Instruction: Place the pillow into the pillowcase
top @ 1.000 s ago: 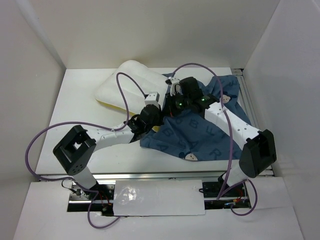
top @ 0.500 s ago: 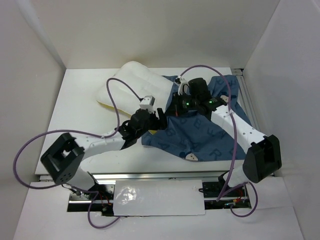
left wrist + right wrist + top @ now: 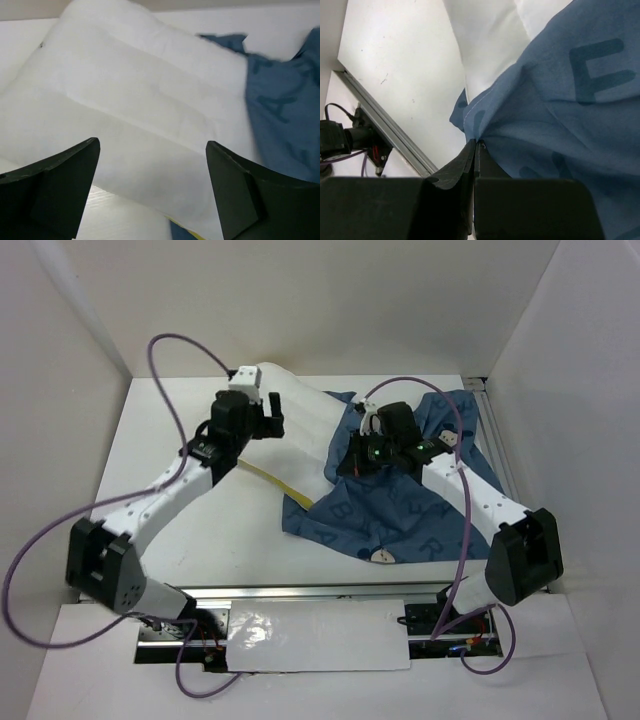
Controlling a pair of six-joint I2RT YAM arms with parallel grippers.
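Two end effectors divide the work here. The left end effector (image 3: 152, 165) stands with its jaws spread as wide as they go and nothing between them, hovering just above the pillow (image 3: 300, 425) with the white quilted surface filling the gap under its fingers. The right end effector (image 3: 474, 145) is pinched fully closed on the hem of the pillowcase (image 3: 400, 510), gripping the blue edge right where it lies over the white of the pillow. The pillow rests on the tabletop (image 3: 230, 530) at far centre-left, slantwise, with its yellow strip along the near edge. Its long axis runs from the far left corner down toward the case on the right. Its right end meets the held hem and seems to sit under it, though whether it is truly inside the mouth or only beneath a fold cannot be told. The case itself is spread over the right half of the tabletop, mostly flat and mostly unfilled, so most of the task seems left to do. The left arm is the nearer one to the exposed bulk of the pillow, which lies directly below and slightly right of its open jaws. The coming move likely turns on closing on that free end and driving it rightward along the long axis into the opening the right arm holds up.
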